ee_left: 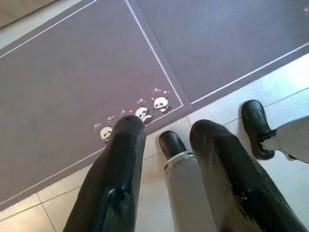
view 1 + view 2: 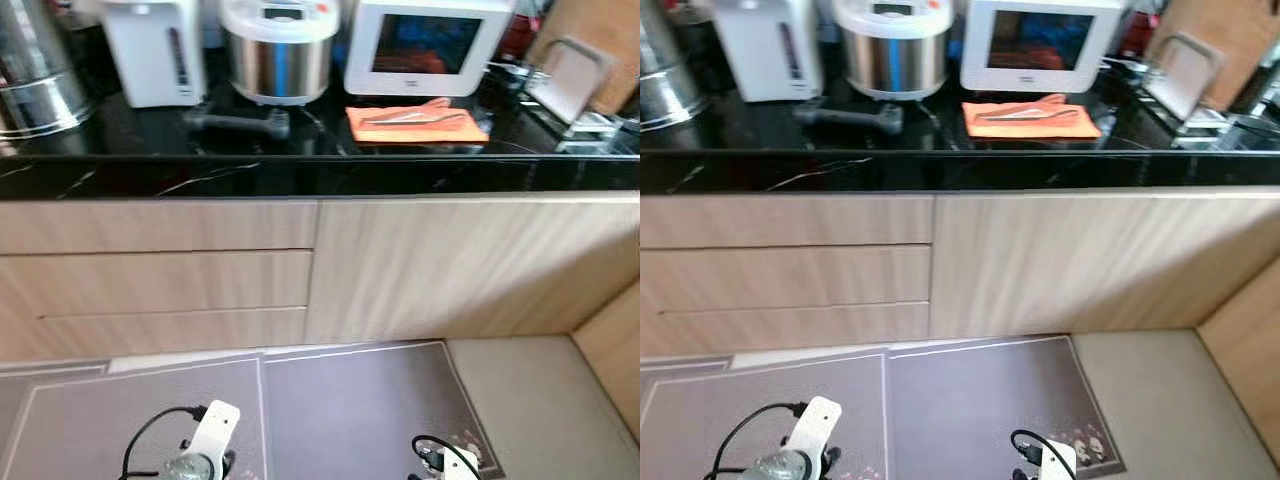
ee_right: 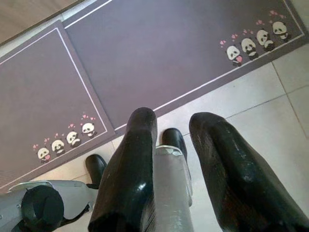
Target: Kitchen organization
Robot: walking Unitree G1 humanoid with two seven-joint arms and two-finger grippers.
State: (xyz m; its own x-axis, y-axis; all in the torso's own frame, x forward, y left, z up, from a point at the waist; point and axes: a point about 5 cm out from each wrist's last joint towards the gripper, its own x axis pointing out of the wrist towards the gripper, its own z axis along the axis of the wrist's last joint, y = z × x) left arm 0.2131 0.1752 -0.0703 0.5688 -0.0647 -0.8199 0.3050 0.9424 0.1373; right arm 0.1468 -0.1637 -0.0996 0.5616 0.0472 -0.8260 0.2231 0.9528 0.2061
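Observation:
A black stone counter (image 2: 300, 176) runs across in front of me. On it lies an orange cloth (image 2: 415, 126) with metal tongs (image 2: 408, 115) on top, and to its left a black handled tool (image 2: 240, 122). Behind them stand a white water boiler (image 2: 155, 50), a steel rice cooker (image 2: 280, 50) and a small white oven (image 2: 425, 45). Both arms hang low over the floor, far below the counter. My left gripper (image 1: 169, 125) is open and holds nothing. My right gripper (image 3: 175, 117) is open and holds nothing too.
A steel pot (image 2: 35, 85) stands at the counter's left end, and a wooden board (image 2: 605, 40) and a rack (image 2: 585, 125) at its right. Below are wooden drawers (image 2: 160, 280) and a cabinet door (image 2: 440, 265). Grey panda mats (image 2: 350, 410) cover the floor. A wooden panel (image 2: 615, 350) closes the right side.

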